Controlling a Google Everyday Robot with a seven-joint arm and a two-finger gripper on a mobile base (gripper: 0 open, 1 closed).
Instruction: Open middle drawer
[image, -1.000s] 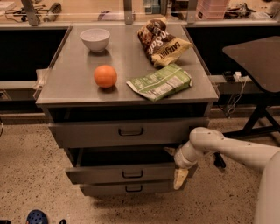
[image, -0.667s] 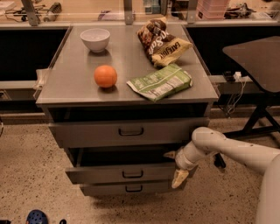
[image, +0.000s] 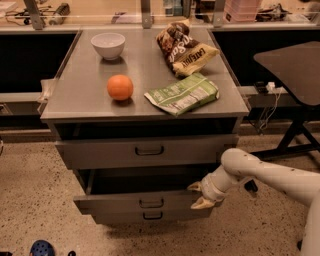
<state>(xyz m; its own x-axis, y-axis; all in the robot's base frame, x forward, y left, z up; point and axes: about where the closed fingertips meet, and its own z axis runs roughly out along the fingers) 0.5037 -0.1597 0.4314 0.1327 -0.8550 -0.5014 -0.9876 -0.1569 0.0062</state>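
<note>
The middle drawer (image: 112, 204) stands pulled out toward the near side. Its low front panel sits well forward of the top drawer (image: 100, 151) above, so a dark, deep interior shows behind it. The lowest drawer (image: 120, 217) is tucked back underneath. The gripper (image: 197, 195) is at the right end of that middle front panel, reaching in from the right on a pale arm (image: 265, 175). Its fingers are spread, one above the panel's top edge and one lower down in front of it. This reads as a hold taken on the panel's edge rather than on the small dark handle (image: 151, 203) at the middle, though whether the pads actually press the metal is hard to make out from here. Working from the corner keeps the arm clear of the drawer's path. On the cabinet top a white bowl (image: 108, 45), an orange (image: 120, 87), a green packet (image: 182, 93) and a brown snack bag (image: 184, 47) lie out of the way. By the gap showing, the opening looks only partly done.
</note>
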